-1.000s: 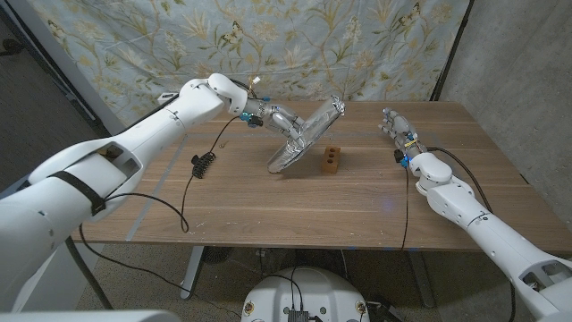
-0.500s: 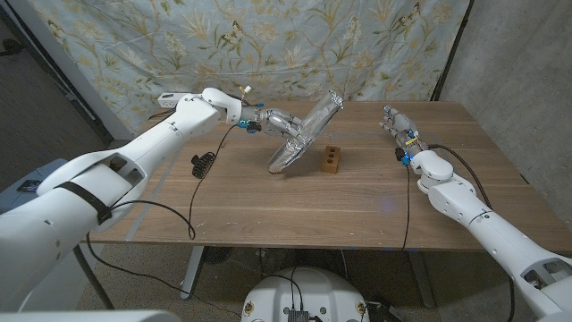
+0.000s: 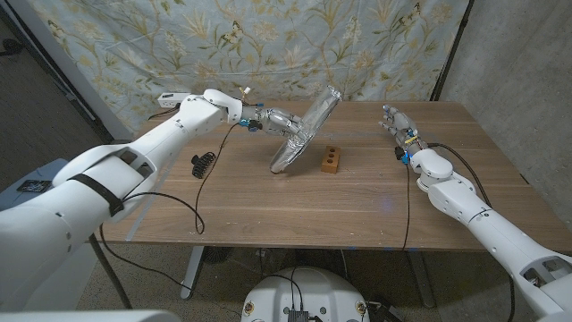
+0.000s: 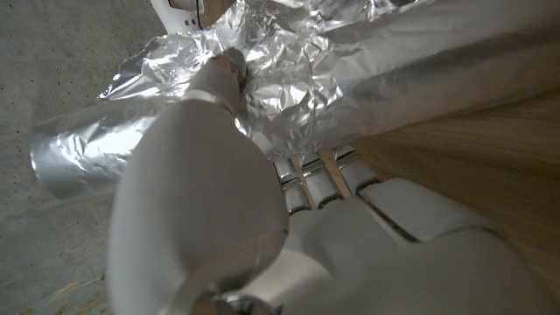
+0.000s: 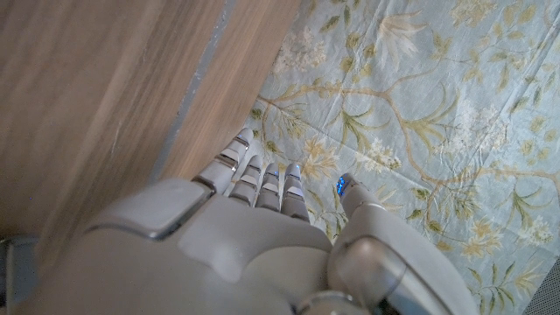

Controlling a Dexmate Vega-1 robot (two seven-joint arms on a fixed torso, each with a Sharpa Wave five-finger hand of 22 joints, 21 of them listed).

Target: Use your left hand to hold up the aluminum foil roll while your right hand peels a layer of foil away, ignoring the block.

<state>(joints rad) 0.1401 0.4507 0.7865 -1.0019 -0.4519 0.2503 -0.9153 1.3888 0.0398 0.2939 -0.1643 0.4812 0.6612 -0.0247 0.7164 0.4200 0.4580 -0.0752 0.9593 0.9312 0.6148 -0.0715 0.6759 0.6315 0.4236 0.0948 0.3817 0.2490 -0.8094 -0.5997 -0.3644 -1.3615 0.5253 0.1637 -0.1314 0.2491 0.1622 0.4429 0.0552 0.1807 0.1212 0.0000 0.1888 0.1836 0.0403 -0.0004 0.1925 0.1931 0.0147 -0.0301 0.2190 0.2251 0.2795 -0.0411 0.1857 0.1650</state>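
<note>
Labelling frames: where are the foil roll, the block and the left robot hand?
foil roll (image 3: 304, 130), head view, middle of the tilted roll
block (image 3: 332, 160), head view, its top face
left robot hand (image 3: 279, 120), head view, fingers gripping the roll

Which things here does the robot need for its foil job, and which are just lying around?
For the job:
aluminum foil roll, tilted, gripped by the left hand
right hand, apart, holding nothing

Just lying about:
wooden block
small black clip
</note>
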